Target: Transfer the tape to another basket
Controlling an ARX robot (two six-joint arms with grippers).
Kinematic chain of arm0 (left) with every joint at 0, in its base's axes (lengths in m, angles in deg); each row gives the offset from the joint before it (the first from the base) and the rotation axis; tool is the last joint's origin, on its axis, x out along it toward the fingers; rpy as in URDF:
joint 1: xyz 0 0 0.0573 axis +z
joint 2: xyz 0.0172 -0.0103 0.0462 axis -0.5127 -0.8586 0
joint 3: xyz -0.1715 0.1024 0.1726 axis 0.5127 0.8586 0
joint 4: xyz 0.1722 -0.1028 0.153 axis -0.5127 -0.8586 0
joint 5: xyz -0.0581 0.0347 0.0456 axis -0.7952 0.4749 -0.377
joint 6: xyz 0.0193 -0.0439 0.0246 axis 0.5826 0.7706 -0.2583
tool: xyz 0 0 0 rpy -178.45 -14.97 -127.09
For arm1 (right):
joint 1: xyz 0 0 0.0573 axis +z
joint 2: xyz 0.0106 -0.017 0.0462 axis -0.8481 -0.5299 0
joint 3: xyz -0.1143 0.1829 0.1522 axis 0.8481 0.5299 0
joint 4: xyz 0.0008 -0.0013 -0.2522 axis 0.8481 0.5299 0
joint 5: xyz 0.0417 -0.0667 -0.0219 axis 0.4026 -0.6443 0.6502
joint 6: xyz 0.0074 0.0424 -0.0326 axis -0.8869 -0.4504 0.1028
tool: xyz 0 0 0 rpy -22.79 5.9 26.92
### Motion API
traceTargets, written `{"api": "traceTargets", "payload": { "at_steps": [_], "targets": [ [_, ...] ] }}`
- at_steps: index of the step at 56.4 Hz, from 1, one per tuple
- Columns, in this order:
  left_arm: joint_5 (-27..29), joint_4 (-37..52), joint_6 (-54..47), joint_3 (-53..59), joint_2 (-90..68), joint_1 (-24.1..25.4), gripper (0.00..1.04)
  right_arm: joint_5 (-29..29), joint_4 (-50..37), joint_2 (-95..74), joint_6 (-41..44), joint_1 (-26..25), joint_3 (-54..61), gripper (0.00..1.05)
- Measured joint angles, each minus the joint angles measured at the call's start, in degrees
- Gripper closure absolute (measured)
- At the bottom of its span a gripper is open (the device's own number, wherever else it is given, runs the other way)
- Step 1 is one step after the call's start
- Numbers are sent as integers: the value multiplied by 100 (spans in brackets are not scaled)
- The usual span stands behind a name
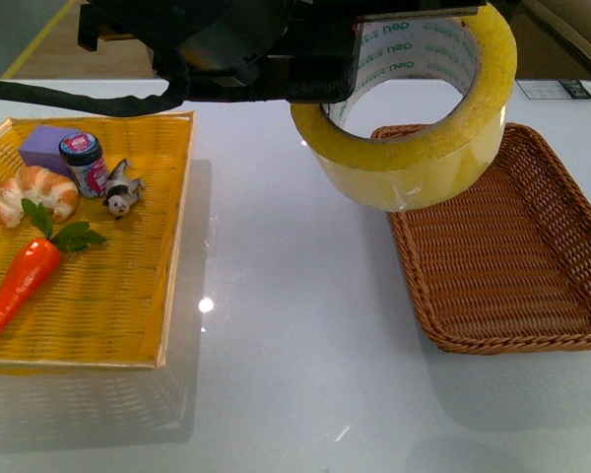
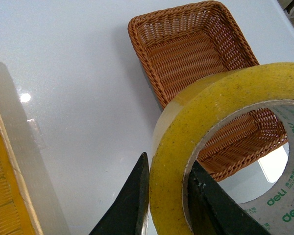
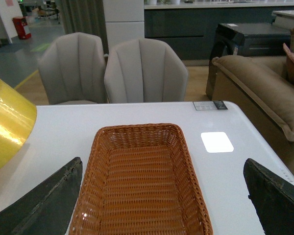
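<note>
Aloft: tape (image 1: 414,148), held clear of the white counter (image 1: 295,374), just beside the basket's left rim.
Left gripper (image 2: 169,161): clamped on the tape's wall, one finger outside, one inside the core.
Right gripper (image 3: 159,196): fingers spread wide, gripping nothing, hovering on the near side of the basket.
Basket (image 1: 492,276): brown wicker, toward the counter's right edge.
Tray (image 1: 167,296): yellow weave along the left edge, carrying a carrot (image 1: 20,281), croissant (image 1: 34,192), jar (image 1: 84,163) and purple block (image 1: 41,146).

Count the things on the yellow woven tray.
5 on the yellow tray: a purple block at its far edge, a small jar beside it, a croissant in front of the block, a toy animal right of the jar, a carrot nearest the camera. None looks hidden.
</note>
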Motion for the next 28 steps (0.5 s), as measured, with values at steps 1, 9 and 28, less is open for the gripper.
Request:
{"api": "traceTargets", "payload": {
  "at_steps": [1, 9, 28],
  "targets": [
    [0, -9, 0, 0, 15, 0, 90, -61, 79, -50, -28, 17, -26, 9],
    [39, -42, 9, 0, 92, -2, 90, -645, 1971, -1832, -1405, 212, -1073, 9],
    [-33, -129, 13, -31, 127, -11, 90, 1488, -726, -4140, -3595, 656, -1541, 9]
  ]
}}
